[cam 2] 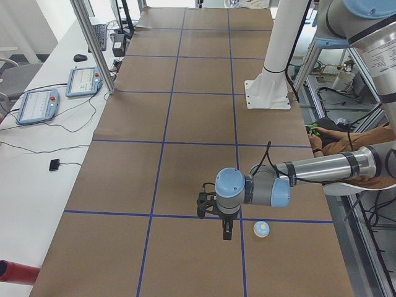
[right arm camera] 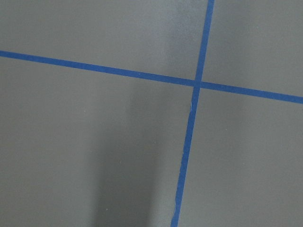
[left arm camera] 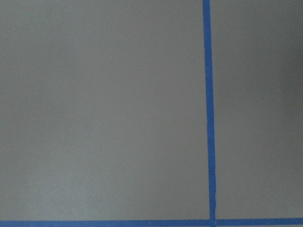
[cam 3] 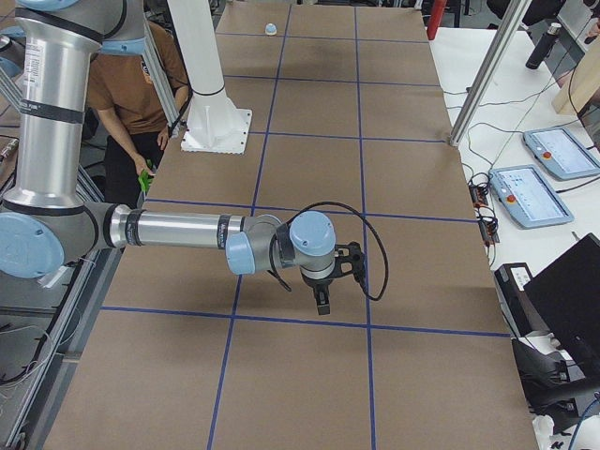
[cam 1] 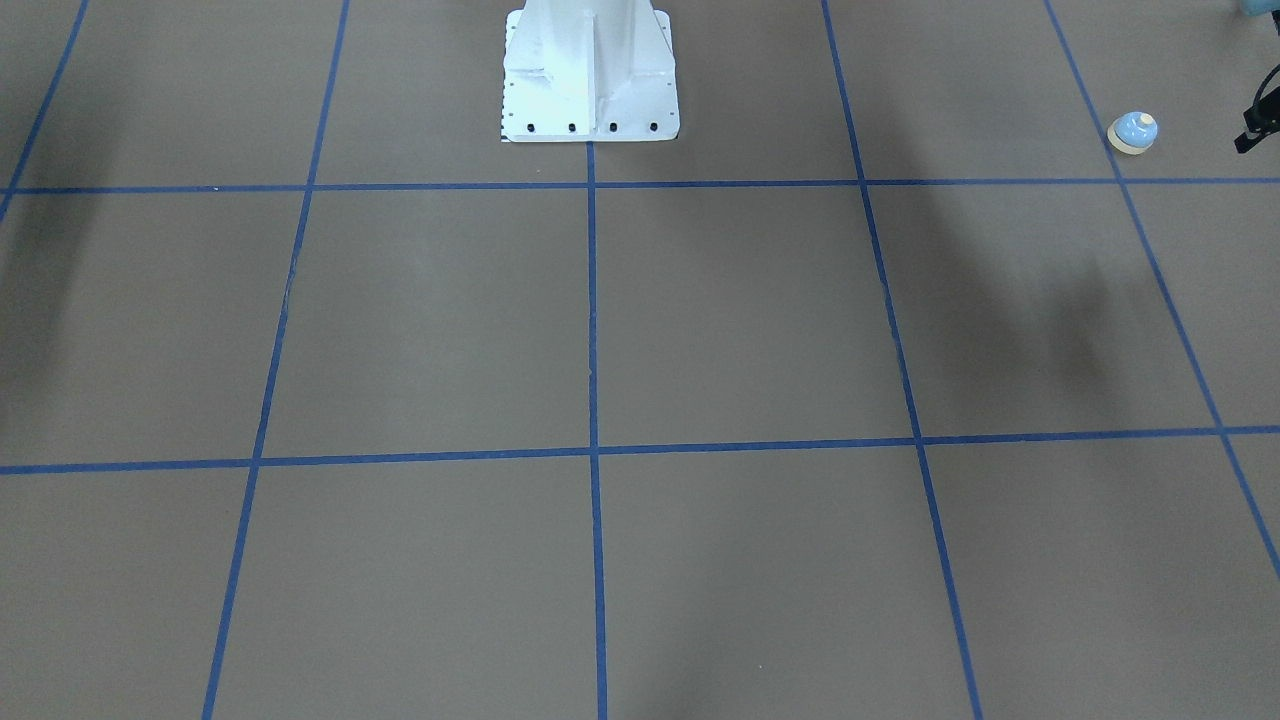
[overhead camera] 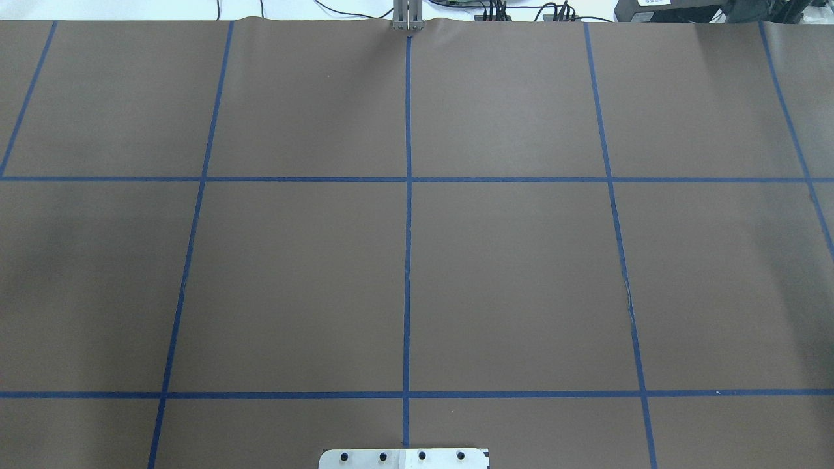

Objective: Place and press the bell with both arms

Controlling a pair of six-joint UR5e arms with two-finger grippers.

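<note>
The small light-blue bell (cam 1: 1133,132) with a cream base stands upright on the brown table near the robot's left end. It also shows in the exterior left view (cam 2: 262,229) and far away in the exterior right view (cam 3: 270,29). My left gripper (cam 2: 227,234) points down above the table, a short way beside the bell and apart from it. Only a black sliver of it (cam 1: 1262,115) shows at the front view's edge, so I cannot tell whether it is open. My right gripper (cam 3: 322,305) hangs over the table's other end; I cannot tell its state. Both wrist views show only table.
The white pedestal base (cam 1: 590,80) stands at the robot's edge of the table, which carries a grid of blue tape lines (overhead camera: 408,260). An operator in a brown shirt (cam 3: 127,84) stands beside the pedestal. Teach pendants (cam 2: 37,105) lie on the side bench.
</note>
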